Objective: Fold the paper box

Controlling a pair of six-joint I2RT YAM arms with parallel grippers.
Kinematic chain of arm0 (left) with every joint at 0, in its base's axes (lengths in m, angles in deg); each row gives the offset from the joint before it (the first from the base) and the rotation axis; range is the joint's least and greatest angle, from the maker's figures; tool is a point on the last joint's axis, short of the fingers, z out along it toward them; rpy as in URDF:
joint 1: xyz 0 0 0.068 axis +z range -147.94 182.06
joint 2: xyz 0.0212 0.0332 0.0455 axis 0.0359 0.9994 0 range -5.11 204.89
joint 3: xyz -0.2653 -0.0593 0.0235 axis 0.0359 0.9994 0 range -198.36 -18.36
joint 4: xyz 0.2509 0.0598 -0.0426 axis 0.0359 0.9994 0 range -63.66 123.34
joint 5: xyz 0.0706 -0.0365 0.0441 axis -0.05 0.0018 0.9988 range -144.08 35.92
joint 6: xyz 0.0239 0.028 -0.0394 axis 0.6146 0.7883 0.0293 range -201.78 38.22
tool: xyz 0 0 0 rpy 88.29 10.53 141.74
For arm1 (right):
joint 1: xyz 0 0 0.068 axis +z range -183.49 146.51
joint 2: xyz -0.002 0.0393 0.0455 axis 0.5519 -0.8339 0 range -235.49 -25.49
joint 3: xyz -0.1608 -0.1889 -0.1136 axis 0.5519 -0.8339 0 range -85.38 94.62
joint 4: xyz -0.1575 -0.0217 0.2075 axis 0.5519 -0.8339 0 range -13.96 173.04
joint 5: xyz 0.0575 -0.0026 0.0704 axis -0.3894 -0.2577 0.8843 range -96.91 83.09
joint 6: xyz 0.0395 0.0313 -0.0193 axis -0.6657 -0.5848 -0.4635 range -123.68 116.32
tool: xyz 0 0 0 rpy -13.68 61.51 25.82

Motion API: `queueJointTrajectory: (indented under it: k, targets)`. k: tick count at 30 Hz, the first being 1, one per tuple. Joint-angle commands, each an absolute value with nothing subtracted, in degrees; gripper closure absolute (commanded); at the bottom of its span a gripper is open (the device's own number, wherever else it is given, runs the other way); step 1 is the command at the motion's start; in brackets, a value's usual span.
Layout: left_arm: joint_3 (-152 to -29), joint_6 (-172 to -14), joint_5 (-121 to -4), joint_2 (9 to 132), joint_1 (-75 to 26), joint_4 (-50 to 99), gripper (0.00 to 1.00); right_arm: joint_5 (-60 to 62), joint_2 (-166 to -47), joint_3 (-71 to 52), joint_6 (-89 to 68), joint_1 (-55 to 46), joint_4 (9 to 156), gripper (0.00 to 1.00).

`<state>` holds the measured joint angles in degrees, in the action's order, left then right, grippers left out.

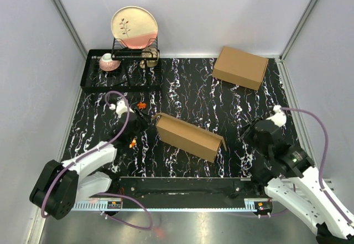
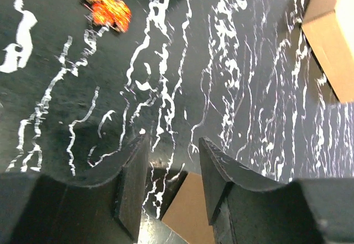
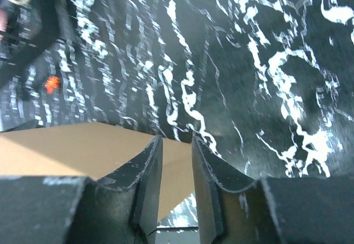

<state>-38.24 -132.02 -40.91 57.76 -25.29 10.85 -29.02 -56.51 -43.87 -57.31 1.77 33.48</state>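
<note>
While the paper box [image 1: 189, 137] lies not yet closed up on the worktop [image 1: 232, 105], well apart from the second box [image 1: 240, 67] and nearer the arms, with the fingers of left gripper [image 1: 137, 122] and right gripper [image 1: 249, 135] apart and empty, its ends are best pressed squarely together.

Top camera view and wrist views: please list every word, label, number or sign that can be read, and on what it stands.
No text can be read in any view.
Paper box and second box: plain brown, no print.
Plate: a plant drawing only, no words.
Strip at the near table edge: marks too small to read.
</note>
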Motion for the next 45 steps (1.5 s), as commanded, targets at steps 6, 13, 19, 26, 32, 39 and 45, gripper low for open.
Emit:
queueJointTrajectory:
  k: [6, 13, 19, 26, 32, 39, 45]
  targets:
    - [-49.73, -133.20, -25.51, 50.09, -21.51, 35.65, 0.50, -20.75, -61.17, -27.03, -33.85, 2.01, 38.04, 0.59]
    - [-54.39, -120.94, -38.48, 41.82, -14.12, 36.11, 0.39, -7.97, -65.66, -22.72, -29.17, 2.01, 29.78, 0.58]
    - [-56.94, -109.31, -59.57, 40.68, -14.02, 29.51, 0.36, -7.09, -63.63, -24.04, -28.64, 2.01, 27.58, 0.57]
    - [-56.42, -97.97, -73.94, 38.13, -14.02, 28.45, 0.35, -4.10, -62.84, -22.55, -27.15, 2.01, 25.04, 0.57]
    - [-53.52, -91.98, -78.60, 33.65, -14.11, 25.11, 0.34, -2.17, -62.49, -22.81, -26.36, 1.93, 24.68, 0.57]
    - [-52.81, -88.38, -83.70, 35.75, -15.08, 25.80, 0.37, -1.20, -61.88, -22.10, -25.83, 1.93, 24.24, 0.57]
    - [-52.29, -83.46, -81.15, 37.60, -18.15, 27.49, 0.39, -0.41, -61.26, -23.16, -26.09, 2.01, 24.94, 0.57]
